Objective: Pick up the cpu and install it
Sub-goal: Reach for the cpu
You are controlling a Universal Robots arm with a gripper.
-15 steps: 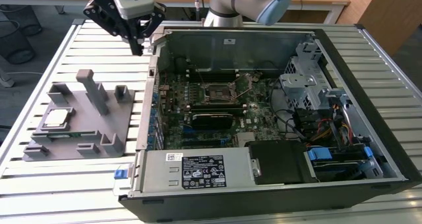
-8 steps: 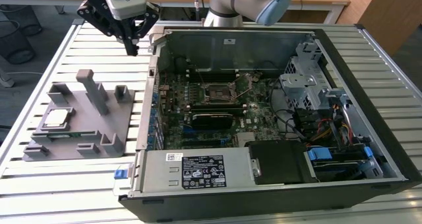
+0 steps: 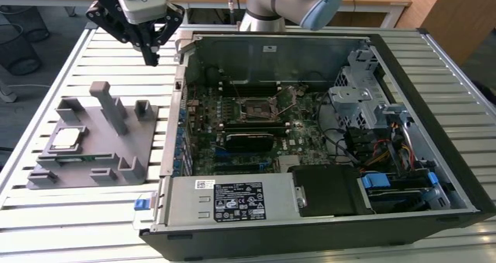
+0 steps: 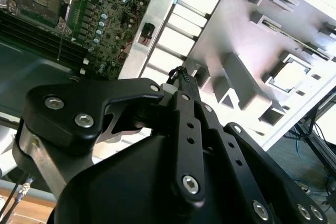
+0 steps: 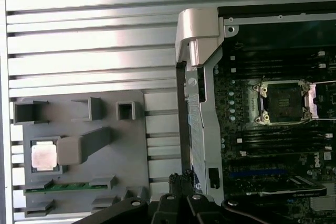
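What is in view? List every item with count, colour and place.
table: one, pale, slatted.
case: one, black, open, on the table.
fixture: one, grey, on the table, exterior view's left of the case.
cpu: one, silvery, in the fixture's pocket.
memory stick: one, green, in the fixture beside the cpu.
motherboard: one, green, inside the case.
socket: one, dark, on the motherboard, no chip in it.
gripper: one, black, shut, empty, above the table beside the case.

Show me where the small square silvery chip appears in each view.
Exterior view: the small square silvery chip lies on the grey plastic holder, at the exterior view's left.
First wrist view: in its pocket beside the slanted grey post.
Second wrist view: the bright square pocket, probably.
Shared landmark: that post.
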